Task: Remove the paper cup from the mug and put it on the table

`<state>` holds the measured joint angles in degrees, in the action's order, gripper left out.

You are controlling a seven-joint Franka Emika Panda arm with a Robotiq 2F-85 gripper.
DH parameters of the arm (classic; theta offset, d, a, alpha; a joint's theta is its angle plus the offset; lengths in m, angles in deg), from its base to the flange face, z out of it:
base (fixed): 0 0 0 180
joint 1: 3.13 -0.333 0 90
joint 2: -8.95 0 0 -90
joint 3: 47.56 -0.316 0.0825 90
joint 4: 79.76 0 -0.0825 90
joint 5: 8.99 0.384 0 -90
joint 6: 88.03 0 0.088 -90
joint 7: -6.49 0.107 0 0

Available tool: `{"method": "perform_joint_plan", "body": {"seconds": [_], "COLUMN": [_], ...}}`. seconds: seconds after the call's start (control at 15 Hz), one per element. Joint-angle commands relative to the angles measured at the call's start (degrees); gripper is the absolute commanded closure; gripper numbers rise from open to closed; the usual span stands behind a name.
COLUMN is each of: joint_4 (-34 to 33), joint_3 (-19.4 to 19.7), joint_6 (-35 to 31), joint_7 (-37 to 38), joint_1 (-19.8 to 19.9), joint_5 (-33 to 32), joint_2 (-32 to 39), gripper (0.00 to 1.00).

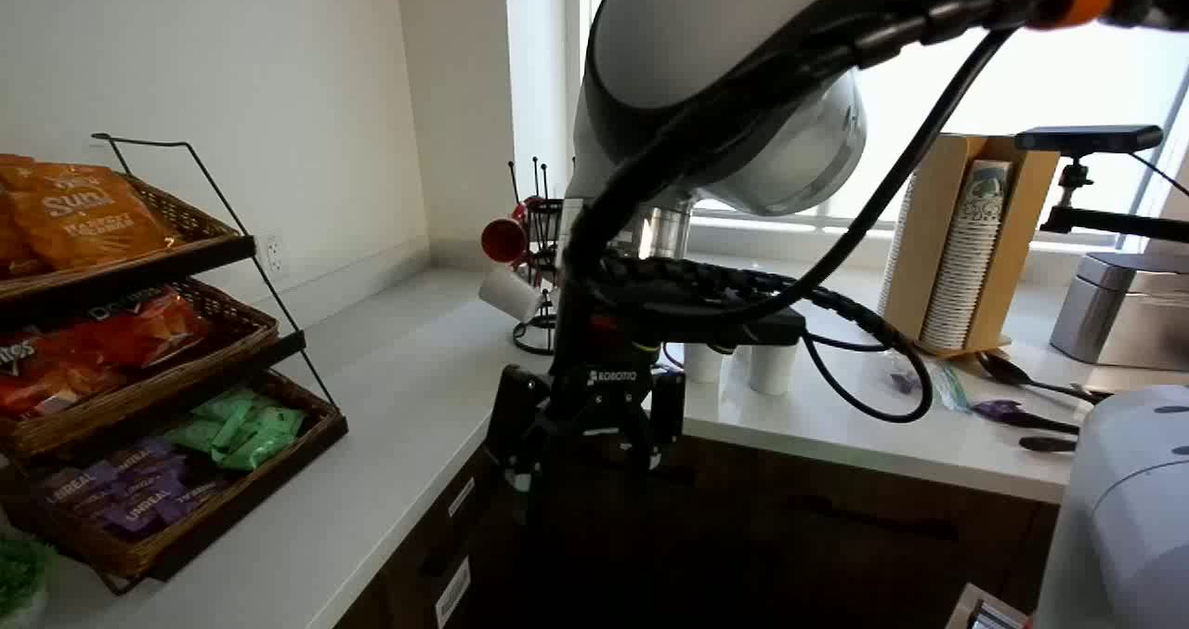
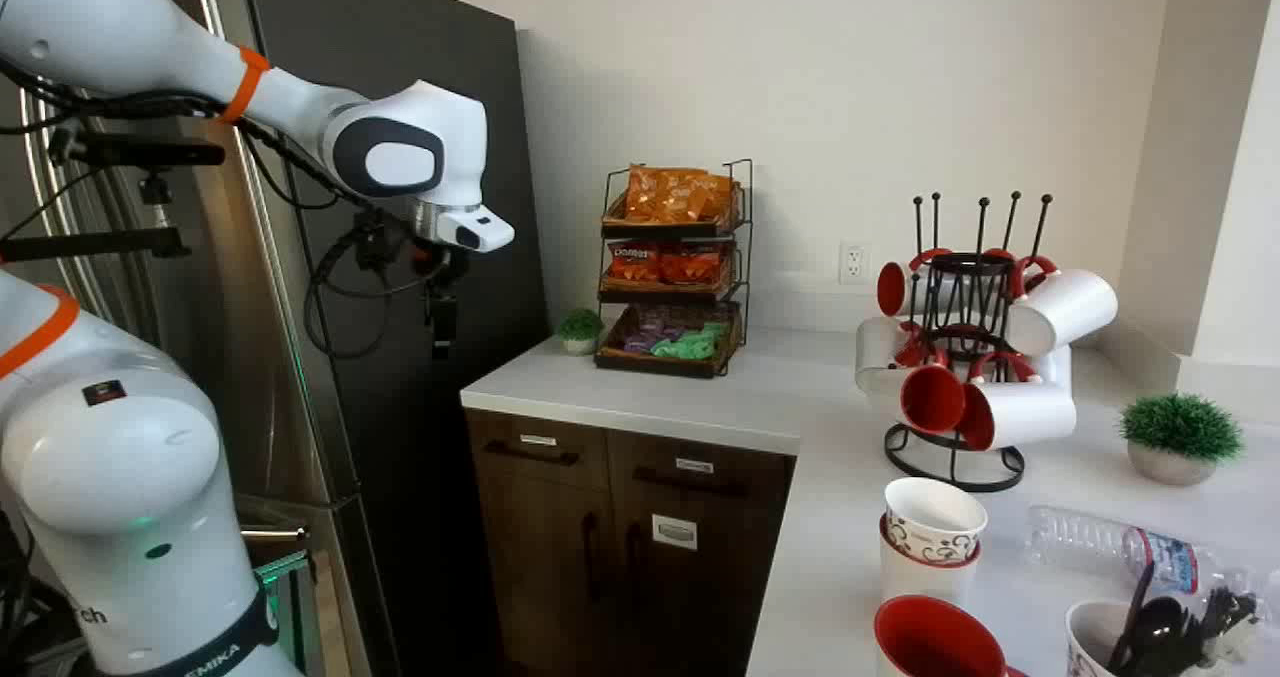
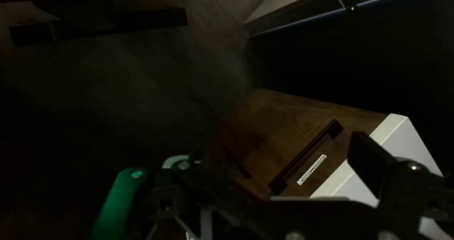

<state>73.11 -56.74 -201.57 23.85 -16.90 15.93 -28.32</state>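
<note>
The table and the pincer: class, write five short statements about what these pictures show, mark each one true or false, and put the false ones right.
1. A paper cup sits inside a mug on the table. True.
2. The pincer is shut on the paper cup. False: the pincer is open and well away from the paper cup.
3. White mugs hang on the black rack. True.
4. The bottle stands upright. False: the bottle lies on its side on the table.
5. Green packets lie in the bottom snack tray. True.
</note>
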Motion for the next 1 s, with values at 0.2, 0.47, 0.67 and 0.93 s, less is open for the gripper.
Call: {"method": "perform_joint_plan", "body": {"seconds": [0.2, 0.47, 0.67, 0.93], "joint_4": [-0.13, 0.56, 3.39, 8.31], "joint_3": [-0.9, -0.21, 1.14, 4.5], "joint_6": [0.38, 0.53, -0.12, -1.17], "joint_7": [-0.49, 0.72, 3.17, 5.44], "joint_1": [1.06, 2.17, 6.36, 14.59], "joint_5": [0.53, 0.67, -0.85, -4.06], "joint_2": [-0.06, -0.58, -3.31, -7.03], "gripper": [0.0, 0.0, 0.0, 0.0]}}
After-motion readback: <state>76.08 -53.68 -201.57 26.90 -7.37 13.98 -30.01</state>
